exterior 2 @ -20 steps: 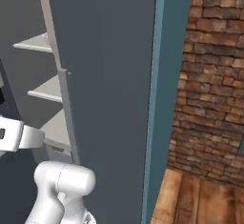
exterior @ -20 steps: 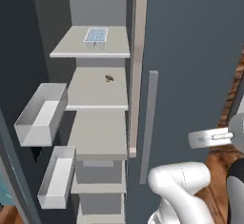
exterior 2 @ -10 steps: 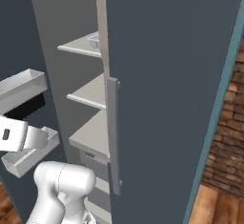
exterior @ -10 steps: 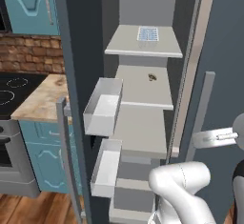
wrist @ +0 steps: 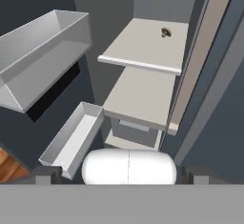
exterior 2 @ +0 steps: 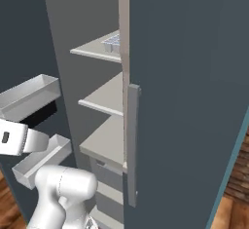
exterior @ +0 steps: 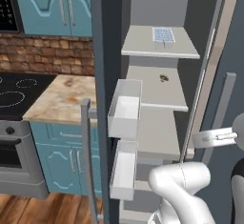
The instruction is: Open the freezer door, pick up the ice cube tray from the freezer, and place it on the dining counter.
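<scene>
I am holding my gripper at the bottom of the hand view with its fingers spread wide and gripping nothing. The freezer door is standing open at the left of the left base view, its white bins facing the shelves. The ice cube tray is lying on the upper shelf, at the upper right of centre in that view.

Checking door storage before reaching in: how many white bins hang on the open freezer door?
2: an upper bin and a lower bin, stacked on the freezer door's inner face. There are none higher up.
</scene>
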Robot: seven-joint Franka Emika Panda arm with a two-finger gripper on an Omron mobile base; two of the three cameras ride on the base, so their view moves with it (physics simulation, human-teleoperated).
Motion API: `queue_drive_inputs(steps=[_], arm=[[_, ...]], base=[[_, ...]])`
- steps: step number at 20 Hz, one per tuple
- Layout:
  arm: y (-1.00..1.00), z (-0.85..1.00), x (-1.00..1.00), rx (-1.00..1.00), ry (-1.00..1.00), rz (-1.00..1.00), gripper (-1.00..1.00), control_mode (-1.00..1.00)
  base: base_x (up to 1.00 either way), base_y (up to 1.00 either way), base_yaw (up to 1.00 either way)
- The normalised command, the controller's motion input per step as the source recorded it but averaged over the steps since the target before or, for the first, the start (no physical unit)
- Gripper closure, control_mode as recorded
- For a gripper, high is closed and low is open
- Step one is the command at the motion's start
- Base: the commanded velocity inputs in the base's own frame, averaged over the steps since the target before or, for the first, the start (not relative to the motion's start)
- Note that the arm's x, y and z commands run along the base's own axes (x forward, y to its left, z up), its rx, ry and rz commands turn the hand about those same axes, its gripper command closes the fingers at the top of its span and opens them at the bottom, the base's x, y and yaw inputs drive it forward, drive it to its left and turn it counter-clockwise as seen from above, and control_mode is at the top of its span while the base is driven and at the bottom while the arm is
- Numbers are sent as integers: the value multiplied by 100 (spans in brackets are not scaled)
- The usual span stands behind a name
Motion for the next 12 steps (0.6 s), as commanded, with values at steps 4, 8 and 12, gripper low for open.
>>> queue_drive_inputs(steps=[4,8,12], arm=[[0,0,0,0,0,0,-100,100],[0,0,0,0,0,0,-100,100],[0,0,0,0,0,0,-100,100]], base=[[25,-39,0],[41,-31,0],[45,-14,0]])
